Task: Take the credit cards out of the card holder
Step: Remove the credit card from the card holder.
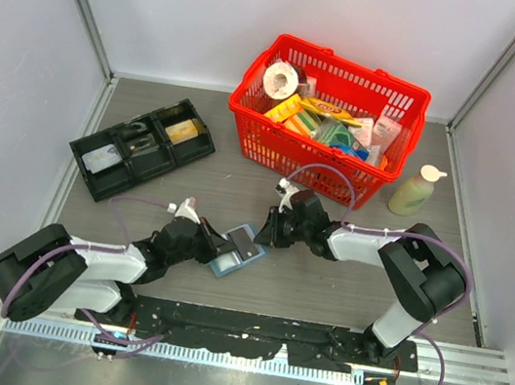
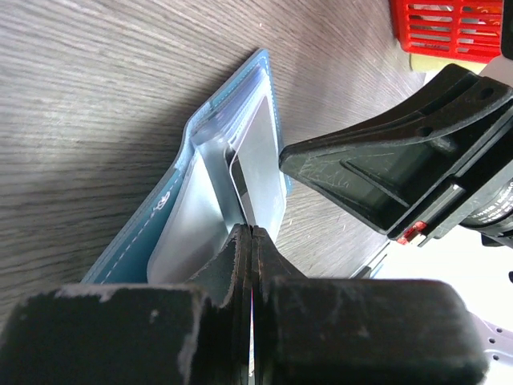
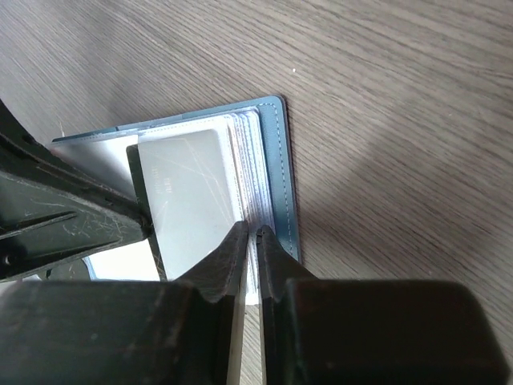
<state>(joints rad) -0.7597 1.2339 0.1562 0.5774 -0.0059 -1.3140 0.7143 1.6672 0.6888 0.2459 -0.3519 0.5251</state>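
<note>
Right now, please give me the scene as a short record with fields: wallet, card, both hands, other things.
wallet: blue wallet, open, lying on the table
card: grey card, in the open wallet, not out yet
left hand: left hand shut, tips at a clear pocket
right hand: right hand shut on the wallet's clear pocket edges
other things: red basket with goods, farther back

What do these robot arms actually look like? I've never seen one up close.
The left arm and right arm are both built of chunky black joints linked by white tubes, with thin purple cables looping alongside. The left gripper and right gripper are black, with two fingers each. Close up, the fingers are blocky black plastic, scuffed with pale scratches.
</note>
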